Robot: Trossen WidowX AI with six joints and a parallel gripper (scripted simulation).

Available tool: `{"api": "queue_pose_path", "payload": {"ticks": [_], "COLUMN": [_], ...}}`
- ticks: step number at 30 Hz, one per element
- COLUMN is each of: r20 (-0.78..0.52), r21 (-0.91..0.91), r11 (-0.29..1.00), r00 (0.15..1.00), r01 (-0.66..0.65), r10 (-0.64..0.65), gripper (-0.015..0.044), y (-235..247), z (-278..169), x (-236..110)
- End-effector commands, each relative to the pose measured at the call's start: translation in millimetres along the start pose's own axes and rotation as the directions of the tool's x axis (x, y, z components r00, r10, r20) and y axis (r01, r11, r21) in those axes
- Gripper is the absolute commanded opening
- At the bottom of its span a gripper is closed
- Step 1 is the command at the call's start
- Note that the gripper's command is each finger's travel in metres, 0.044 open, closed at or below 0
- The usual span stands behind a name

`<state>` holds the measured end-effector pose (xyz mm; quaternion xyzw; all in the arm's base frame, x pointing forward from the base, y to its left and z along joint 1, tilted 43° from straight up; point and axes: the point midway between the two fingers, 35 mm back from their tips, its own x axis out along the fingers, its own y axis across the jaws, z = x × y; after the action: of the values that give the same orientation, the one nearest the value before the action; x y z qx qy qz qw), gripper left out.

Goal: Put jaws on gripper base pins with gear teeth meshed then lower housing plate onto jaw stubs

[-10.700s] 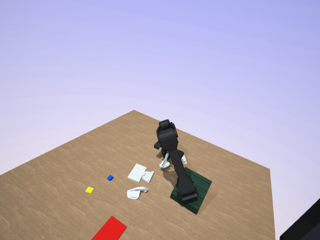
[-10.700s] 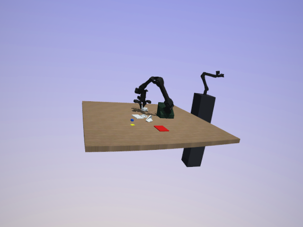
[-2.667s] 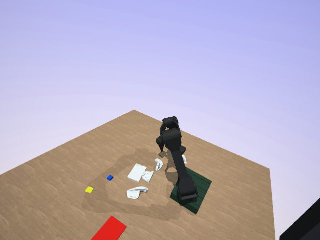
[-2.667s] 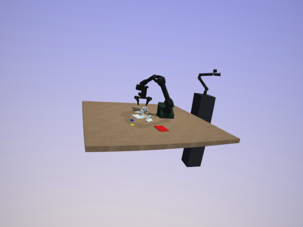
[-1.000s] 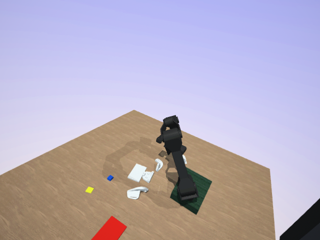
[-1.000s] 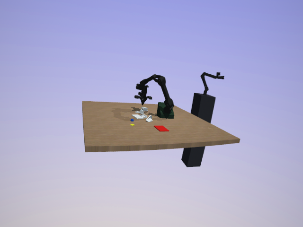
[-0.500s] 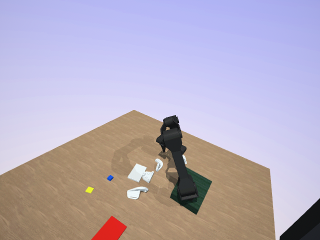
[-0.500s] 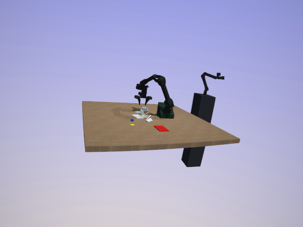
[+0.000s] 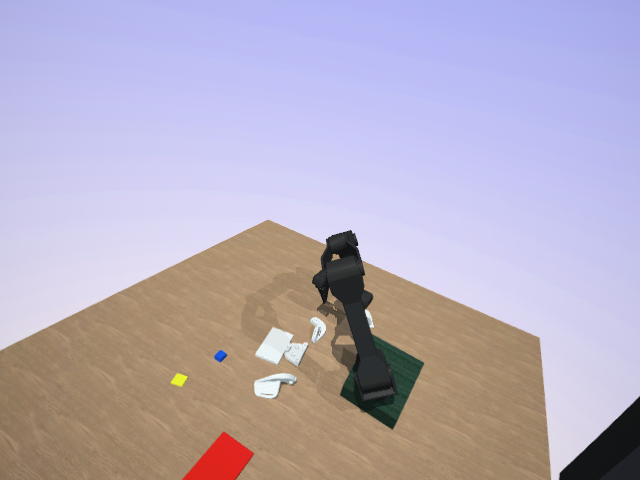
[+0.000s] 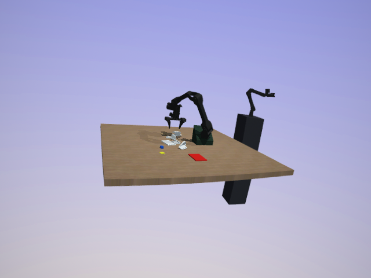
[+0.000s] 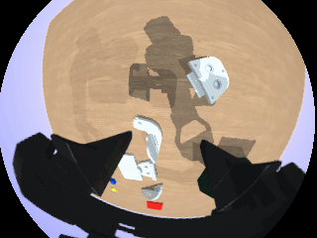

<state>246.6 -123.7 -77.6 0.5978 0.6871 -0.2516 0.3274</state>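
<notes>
My gripper [image 10: 174, 128] [image 11: 166, 139] is open and empty, pointing down above the table. The white gripper base [image 9: 272, 345] [image 10: 168, 142] [image 11: 130, 167], a square plate with a smaller pinned part at one side, lies flat. One white curved jaw [image 9: 321, 329] [image 11: 154, 140] lies beside it, on the side toward my gripper. The other jaw [image 9: 267, 387] [image 10: 182, 146] [image 11: 151, 192] lies on the base's opposite side. Both are off the base. A white piece with two round holes, apparently the housing plate [image 10: 177, 132] [image 11: 214, 79], lies apart; the arm partly hides it in the top view.
A blue cube [image 9: 220, 355] [image 10: 162, 146], a yellow square [image 9: 179, 379] [image 10: 162, 153] and a red pad [image 9: 219, 457] [image 10: 197, 157] lie beyond the parts. The arm stands on a dark green block [image 9: 408, 362]. Another arm stands on a black column [image 10: 248, 131] beside the table.
</notes>
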Motion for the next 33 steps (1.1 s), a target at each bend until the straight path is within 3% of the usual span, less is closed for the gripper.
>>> {"api": "queue_pose_path", "payload": {"ticks": [1, 15, 31, 33], "r20": [0.0, 0.0, 0.0, 0.0], "r21": [0.0, 0.0, 0.0, 0.0], "r11": [1.0, 1.0, 1.0, 1.0], "r00": [1.0, 1.0, 1.0, 1.0], "r01": [0.0, 0.0, 0.0, 0.0], "r10": [0.0, 0.0, 0.0, 0.0], "gripper": [0.044, 0.044, 0.002, 0.0], "y": [0.0, 0.0, 0.0, 0.0], "z": [0.0, 0.0, 0.0, 0.0], "x": [0.0, 0.0, 0.0, 0.0]}}
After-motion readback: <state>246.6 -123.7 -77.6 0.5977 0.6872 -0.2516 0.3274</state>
